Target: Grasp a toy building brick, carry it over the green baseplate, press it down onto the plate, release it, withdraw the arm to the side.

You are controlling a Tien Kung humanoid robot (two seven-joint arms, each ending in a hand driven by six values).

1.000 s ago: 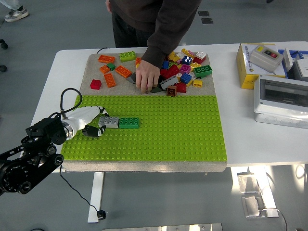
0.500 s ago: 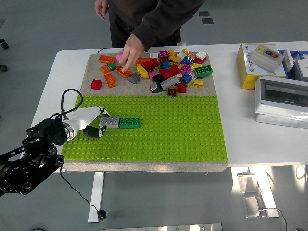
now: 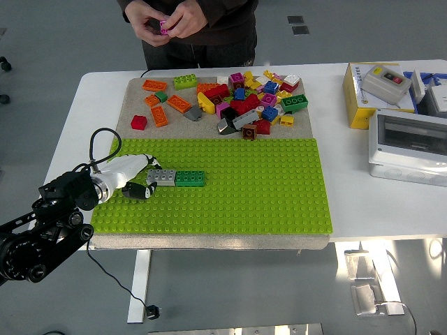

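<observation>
The green baseplate (image 3: pixel 237 188) covers the near half of a tan mat. On its left part sits a grey brick (image 3: pixel 161 176), end to end with a green brick (image 3: pixel 190 179). My left hand (image 3: pixel 143 178), white with dark fingertips, reaches in from the left and has its fingers curled round the grey brick's left end, low on the plate. A heap of loose bricks (image 3: pixel 248 101) in many colours lies on the tan mat (image 3: pixel 140 105) behind the plate. My right arm does not show.
A person stands at the far side, both hands (image 3: pixel 167 21) holding a pink brick (image 3: pixel 165 26) above the table edge. Orange, red and green bricks (image 3: pixel 160 105) lie at the mat's back left. A yellow box (image 3: pixel 377 94) and a white case (image 3: pixel 408 143) stand on the right.
The person's hand left the brick heap, picked up a pink brick and drew back to the body. My left hand and the grey brick have barely moved.
</observation>
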